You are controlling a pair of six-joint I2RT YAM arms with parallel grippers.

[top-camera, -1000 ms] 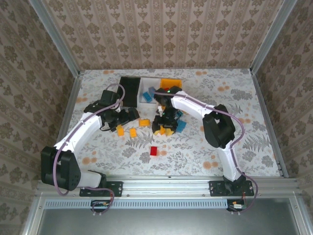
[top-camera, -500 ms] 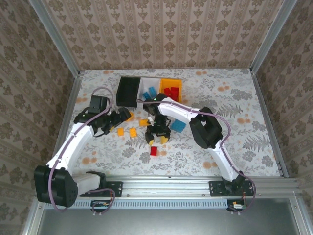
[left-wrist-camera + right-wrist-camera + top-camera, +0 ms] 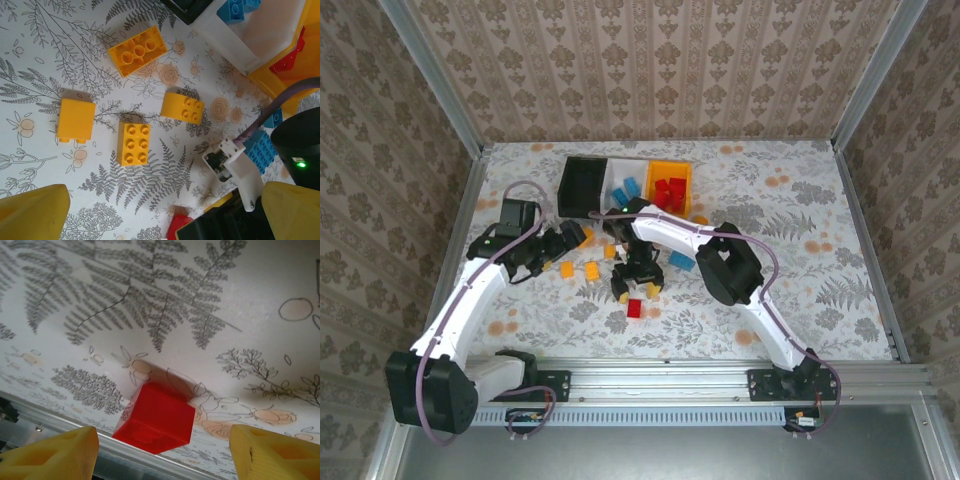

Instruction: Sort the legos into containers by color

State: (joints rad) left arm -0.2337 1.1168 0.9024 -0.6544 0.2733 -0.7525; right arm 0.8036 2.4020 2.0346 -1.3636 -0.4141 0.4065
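Seen from above, the right arm (image 3: 670, 232) reaches toward 7 o'clock. Its jaws are spread apart and grasp nothing, and a red lego (image 3: 634, 308) lies loose on the counter (image 3: 800, 290) at their 6 o'clock. From the wrist, that brick sits between the yellow fingertips (image 3: 55, 455), touching neither. The left arm (image 3: 470, 295) holds its jaws fully released and empty above four yellow legos (image 3: 133, 143), which lie at 9 o'clock from the right jaws. At the counter's 12 o'clock stand the black container (image 3: 582, 185), the white container (image 3: 612, 178) with blue legos (image 3: 628, 188), and the orange container (image 3: 686, 180) with red legos (image 3: 665, 190).
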